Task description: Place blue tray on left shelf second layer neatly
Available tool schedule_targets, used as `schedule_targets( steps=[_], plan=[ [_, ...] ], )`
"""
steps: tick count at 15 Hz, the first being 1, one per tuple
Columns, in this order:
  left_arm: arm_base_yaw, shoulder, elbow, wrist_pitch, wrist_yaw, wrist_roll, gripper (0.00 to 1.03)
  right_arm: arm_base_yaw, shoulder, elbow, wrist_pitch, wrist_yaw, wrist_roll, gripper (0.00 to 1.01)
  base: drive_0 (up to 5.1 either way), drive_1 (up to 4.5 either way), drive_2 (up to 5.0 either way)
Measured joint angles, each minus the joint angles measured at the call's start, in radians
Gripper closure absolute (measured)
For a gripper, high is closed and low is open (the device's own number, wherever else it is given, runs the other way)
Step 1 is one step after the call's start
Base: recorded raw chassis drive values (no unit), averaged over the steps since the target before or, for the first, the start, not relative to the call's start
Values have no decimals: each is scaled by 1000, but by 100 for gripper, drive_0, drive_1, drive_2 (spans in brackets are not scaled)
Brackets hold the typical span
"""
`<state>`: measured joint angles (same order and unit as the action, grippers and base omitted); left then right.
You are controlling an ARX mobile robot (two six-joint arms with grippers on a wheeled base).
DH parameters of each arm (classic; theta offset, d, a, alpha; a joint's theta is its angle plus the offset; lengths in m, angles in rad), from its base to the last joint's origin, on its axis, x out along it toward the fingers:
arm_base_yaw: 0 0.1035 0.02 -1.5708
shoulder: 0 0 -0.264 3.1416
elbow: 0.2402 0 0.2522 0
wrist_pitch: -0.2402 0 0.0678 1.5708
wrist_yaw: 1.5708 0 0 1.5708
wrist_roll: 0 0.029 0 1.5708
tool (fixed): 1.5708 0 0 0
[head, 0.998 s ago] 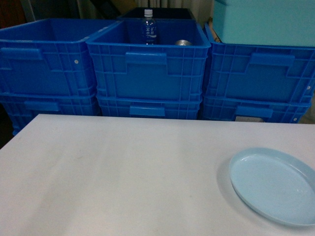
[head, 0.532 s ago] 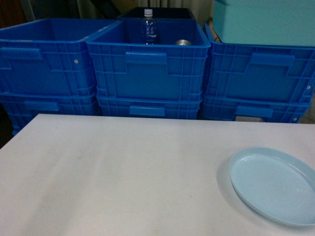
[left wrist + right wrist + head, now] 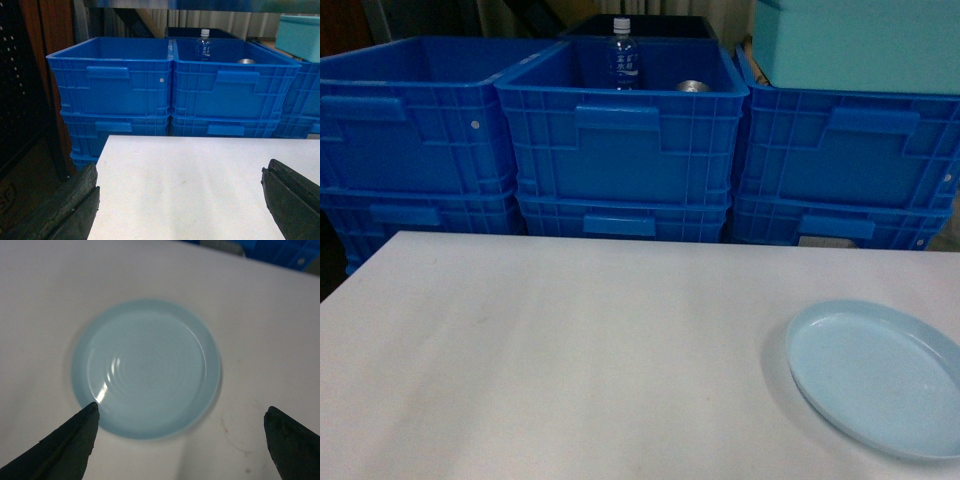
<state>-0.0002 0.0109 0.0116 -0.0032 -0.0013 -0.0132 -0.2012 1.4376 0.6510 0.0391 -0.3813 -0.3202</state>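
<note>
Surface (image 3: 570, 360): we see a white top filling the near half of the head view, with stacked deep-blue crates (image 3: 620, 140) along its far edge.
Crates' contents: a water bottle (image 3: 623, 55) stands in the middle top crate, and a pale teal box (image 3: 860, 45) sits on the right stack.
Shelf: we cannot make out the left shelf second layer in any view, so we judge the placing lies well ahead.
Blue tray (image 3: 875, 375): it lies flat on the surface at the near right, close to the right edge, with nothing on it and nothing touching it.
Tray shape: in the right wrist view the blue tray (image 3: 145, 367) reads as nearly round, so we find no long axis to align with.
Right hand (image 3: 180, 440): released, jaws spread wide, empty; it hovers above the tray, which sits slightly left of and beyond the midpoint between the fingertips.
Left hand (image 3: 180, 200): released too, jaws wide, over bare surface on the left, well apart from the tray.
Nearer arm: we judge the right, by far.
</note>
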Motion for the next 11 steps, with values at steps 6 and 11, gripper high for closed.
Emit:
schedule_targets(
  steps=[6, 11],
  plan=[
    [0, 0, 0, 0, 1, 0, 5, 78, 515, 233, 169, 172, 100, 3, 0, 0, 0],
    [0, 0, 0, 0, 1, 0, 5, 47, 663, 237, 260, 199, 155, 3, 0, 0, 0]
  ],
)
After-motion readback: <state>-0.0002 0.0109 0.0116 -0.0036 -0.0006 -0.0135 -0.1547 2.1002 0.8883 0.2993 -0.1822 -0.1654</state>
